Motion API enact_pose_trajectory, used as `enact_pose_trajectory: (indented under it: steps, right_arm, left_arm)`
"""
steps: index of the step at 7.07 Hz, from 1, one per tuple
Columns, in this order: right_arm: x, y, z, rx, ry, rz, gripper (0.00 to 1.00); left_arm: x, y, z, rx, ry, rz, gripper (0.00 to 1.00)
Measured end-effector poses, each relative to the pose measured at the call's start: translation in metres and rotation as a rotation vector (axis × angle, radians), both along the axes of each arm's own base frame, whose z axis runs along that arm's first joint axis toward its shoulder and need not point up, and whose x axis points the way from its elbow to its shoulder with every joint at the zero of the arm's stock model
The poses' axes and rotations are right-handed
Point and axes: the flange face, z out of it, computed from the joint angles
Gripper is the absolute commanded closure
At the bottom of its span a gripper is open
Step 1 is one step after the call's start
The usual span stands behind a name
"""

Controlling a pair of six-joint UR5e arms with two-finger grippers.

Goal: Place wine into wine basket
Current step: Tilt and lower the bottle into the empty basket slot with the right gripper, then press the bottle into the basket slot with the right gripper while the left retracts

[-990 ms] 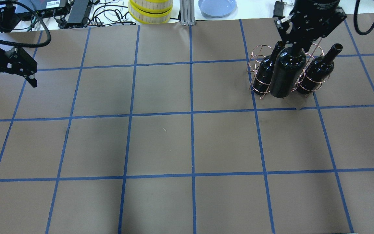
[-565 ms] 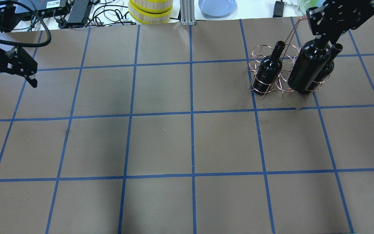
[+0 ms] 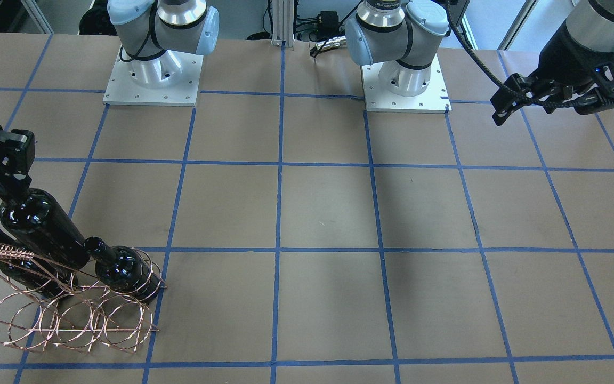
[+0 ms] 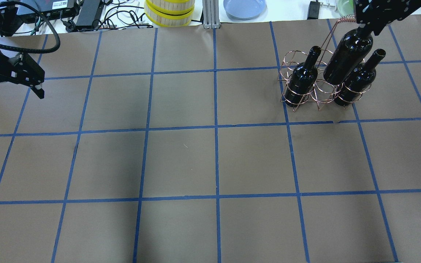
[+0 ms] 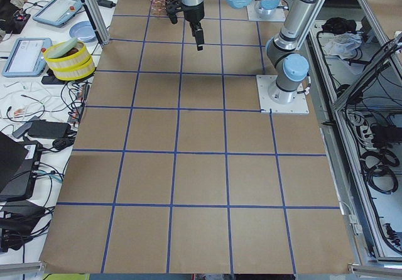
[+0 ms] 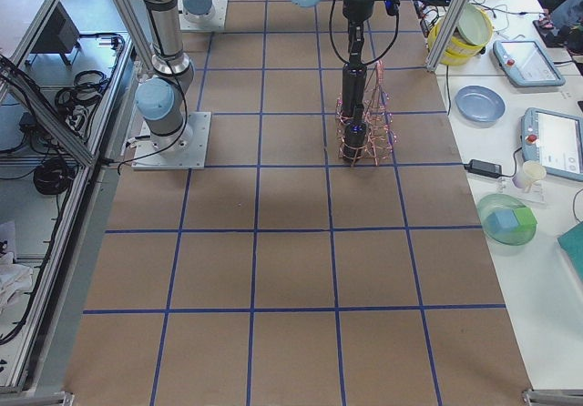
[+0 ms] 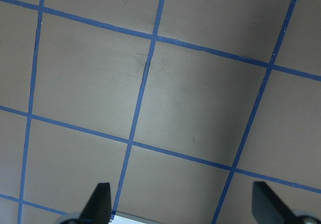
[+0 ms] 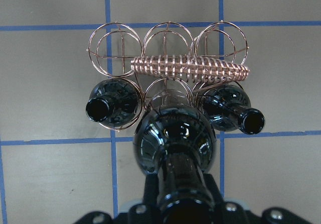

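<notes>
step: seat third wine (image 4: pixel 347 58) | gripping it by the neck in clenched right claw (image 8: pixel 176 204), neck-up so the base can drop straight | hanging just over middle robot-side ring of wine basket (image 8: pixel 190 69), between two seated bottles (image 8: pixel 113 103), not yet down | left claw (image 7: pixel 183 204) released, idle over bare surface (image 7: pixel 190 93), well apart

We find the wine basket (image 4: pixel 319 98) at the table's (image 4: pixel 196 164) far right, with one bottle (image 4: pixel 300 82) and another bottle (image 4: pixel 356 82) standing in the end rings of its row nearer the robot. The wine (image 4: pixel 347 54) hangs nearly upright from the right gripper (image 4: pixel 367 22), over the middle ring between them. The left gripper (image 4: pixel 15 96) is well apart, above the table's left edge.
</notes>
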Motion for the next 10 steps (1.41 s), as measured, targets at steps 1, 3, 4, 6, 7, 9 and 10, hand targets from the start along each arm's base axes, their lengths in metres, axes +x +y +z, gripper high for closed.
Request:
enact_pose_trajectory:
  steps: [1, 3, 4, 6, 7, 9, 10]
  right_arm:
    - [-0.001, -0.006, -0.007, 0.005, -0.001, 0.005, 0.81]
    - [-0.003, -0.016, -0.020, 0.014, -0.004, 0.010, 0.81]
    - [-0.004, -0.019, -0.026, 0.021, -0.003, 0.012, 0.81]
    - [-0.005, -0.021, -0.033, 0.031, -0.002, 0.026, 0.81]
    - [-0.005, -0.023, -0.036, 0.033, -0.005, 0.033, 0.81]
    - [-0.005, -0.028, -0.043, 0.034, -0.006, 0.046, 0.82]
    - [-0.006, -0.031, -0.049, 0.036, -0.006, 0.049, 0.82]
  left_arm:
    - [-0.006, 0.004, -0.005, 0.008, 0.004, 0.019, 0.00]
    - [-0.021, 0.007, -0.013, 0.019, 0.002, 0.034, 0.00]
    - [-0.026, 0.006, -0.015, 0.022, 0.003, 0.036, 0.00]
    - [-0.058, 0.005, -0.019, 0.018, 0.000, 0.055, 0.00]
    - [-0.091, 0.006, -0.016, -0.007, -0.008, 0.035, 0.00]
    - [-0.146, 0.012, -0.004, -0.080, -0.010, -0.030, 0.01]
    - [-0.157, 0.006, 0.004, -0.134, -0.008, -0.051, 0.01]
